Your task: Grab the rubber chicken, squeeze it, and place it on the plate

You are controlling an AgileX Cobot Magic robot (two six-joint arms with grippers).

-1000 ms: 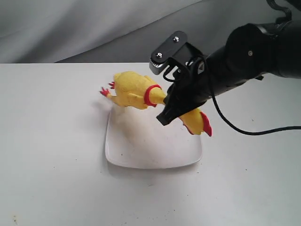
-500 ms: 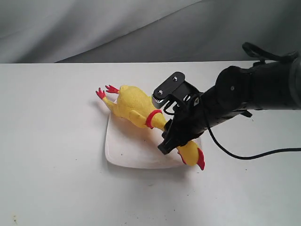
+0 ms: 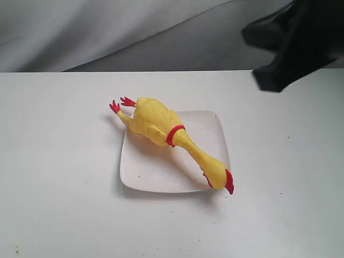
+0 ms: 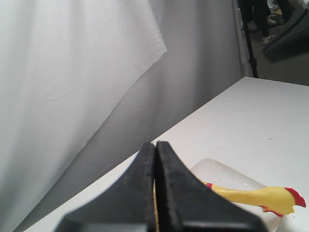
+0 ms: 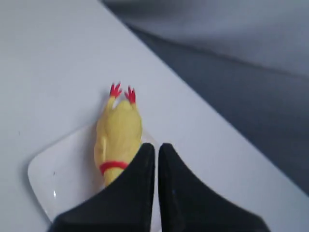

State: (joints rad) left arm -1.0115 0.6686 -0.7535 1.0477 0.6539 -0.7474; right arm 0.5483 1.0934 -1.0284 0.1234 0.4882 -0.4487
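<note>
The yellow rubber chicken (image 3: 153, 121) lies diagonally across the white square plate (image 3: 207, 129). Its red feet hang past the far left corner and its head with the red comb rests on the near right rim. Nothing holds it. My right arm (image 3: 293, 45) is a dark blur high at the back right, well clear of the plate. In the right wrist view the right gripper (image 5: 156, 145) is shut and empty above the rubber chicken (image 5: 118, 130) and plate (image 5: 53, 174). The left gripper (image 4: 155, 144) is shut and empty, away from the plate (image 4: 217, 171) and rubber chicken (image 4: 251, 195).
The white tabletop (image 3: 59, 177) spreads around the plate on all sides. A grey cloth backdrop (image 3: 134, 32) hangs behind the table's far edge.
The right gripper let go of the chicken's neck and the arm lifted away to the back right. The chicken went from hanging above the plate to lying on it.
</note>
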